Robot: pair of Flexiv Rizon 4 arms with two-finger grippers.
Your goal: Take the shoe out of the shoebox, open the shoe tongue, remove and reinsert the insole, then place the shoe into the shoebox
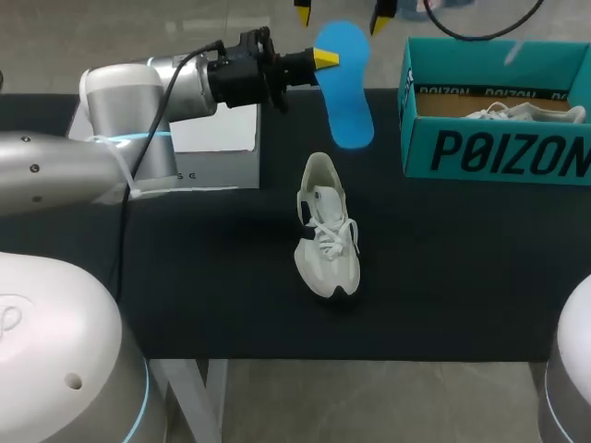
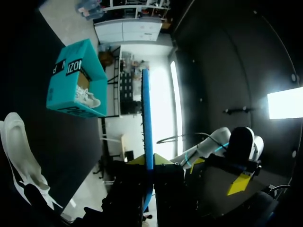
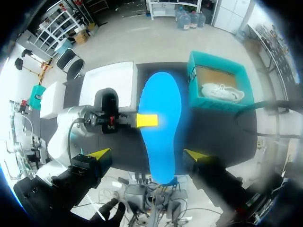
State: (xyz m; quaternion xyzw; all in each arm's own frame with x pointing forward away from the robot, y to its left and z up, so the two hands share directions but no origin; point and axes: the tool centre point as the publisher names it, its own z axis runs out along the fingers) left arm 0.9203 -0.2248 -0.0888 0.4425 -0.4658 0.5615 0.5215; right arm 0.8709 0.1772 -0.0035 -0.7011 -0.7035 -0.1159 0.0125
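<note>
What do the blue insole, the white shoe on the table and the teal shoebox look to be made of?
The blue insole is likely foam with a matte surface; it looks thin and flat, seen edge-on in the left wrist view. The white shoe probably has a mesh or synthetic fabric upper with woven laces; the exact textile is unclear. The teal shoebox looks like cardboard, with matte print outside and bare brown inside.

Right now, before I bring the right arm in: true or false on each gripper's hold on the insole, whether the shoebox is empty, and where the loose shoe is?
1. The left gripper is shut on the blue insole. True.
2. The right gripper grips the insole too. False: it is open, with its fingers clear of the insole.
3. The shoebox is empty. False: a second shoe lies inside.
4. The loose shoe sits on the table, outside the shoebox. True.
</note>
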